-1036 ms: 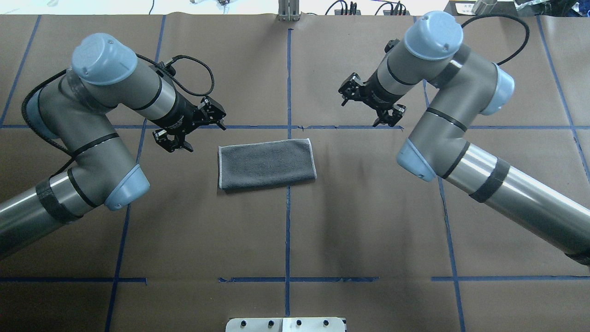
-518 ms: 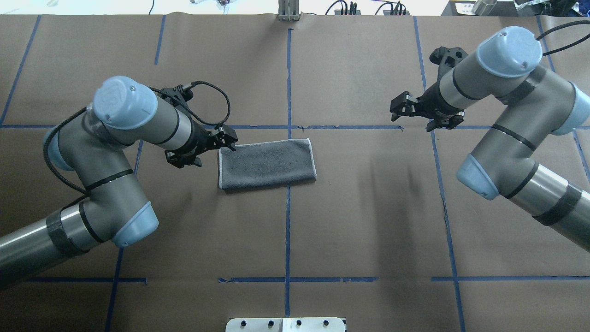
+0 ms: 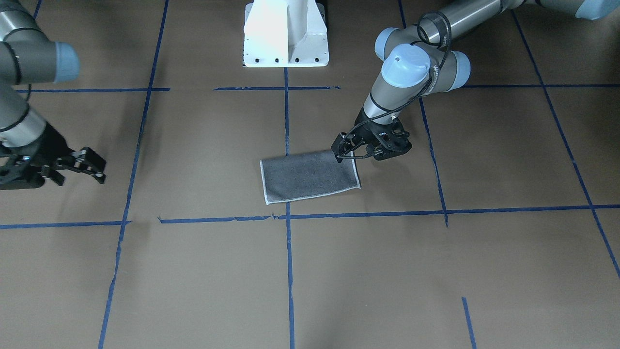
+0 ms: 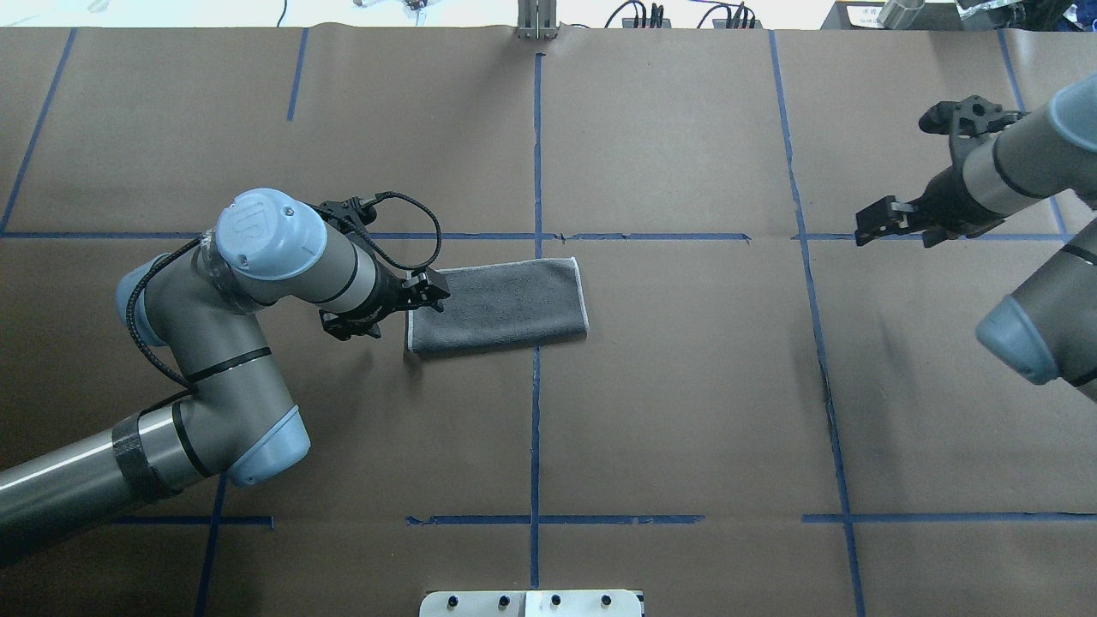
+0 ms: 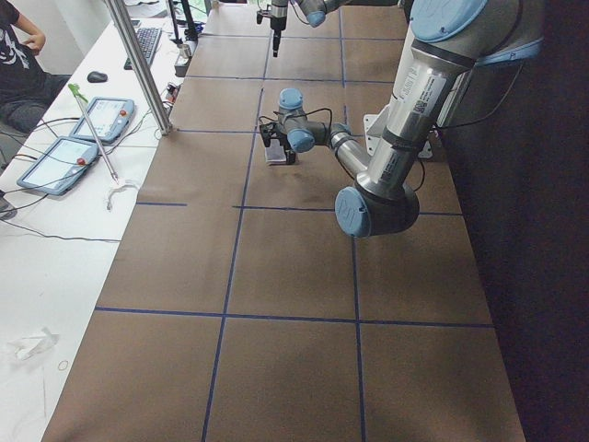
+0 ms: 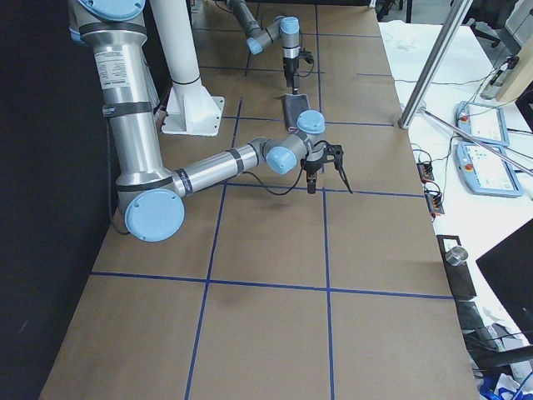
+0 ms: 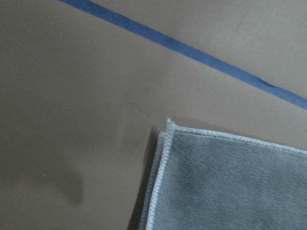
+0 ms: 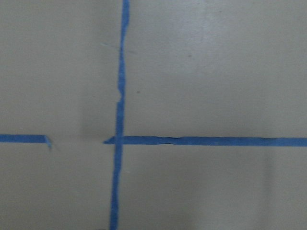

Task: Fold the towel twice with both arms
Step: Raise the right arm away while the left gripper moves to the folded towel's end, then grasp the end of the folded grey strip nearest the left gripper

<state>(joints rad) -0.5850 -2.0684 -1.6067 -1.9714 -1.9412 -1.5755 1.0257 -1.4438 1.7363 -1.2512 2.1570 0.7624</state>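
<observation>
The towel [image 4: 501,302] [image 3: 310,175] lies flat near the table's middle as a narrow rectangle, grey face up, with a whitish border. My left gripper [image 4: 394,310] [image 3: 370,149] points down at the towel's left short edge, by its far corner, with its jaws spread and nothing between them. The left wrist view shows that towel corner [image 7: 225,182] with two stacked edges. My right gripper [image 4: 900,227] [image 3: 89,167] hangs open far off to the right, above a blue tape crossing [image 8: 117,140], and holds nothing.
Blue tape lines [image 4: 536,154] split the brown paper table cover into squares. The white pedestal base [image 3: 286,34] stands at the robot's side of the table. A side table with tablets [image 5: 55,161] and a metal post [image 5: 138,64] runs along the far edge, with a seated person [image 5: 18,55].
The left arm swung in and down from beside the towel to its left edge. The right arm pulled away to the table's right side. The towel has not moved.
</observation>
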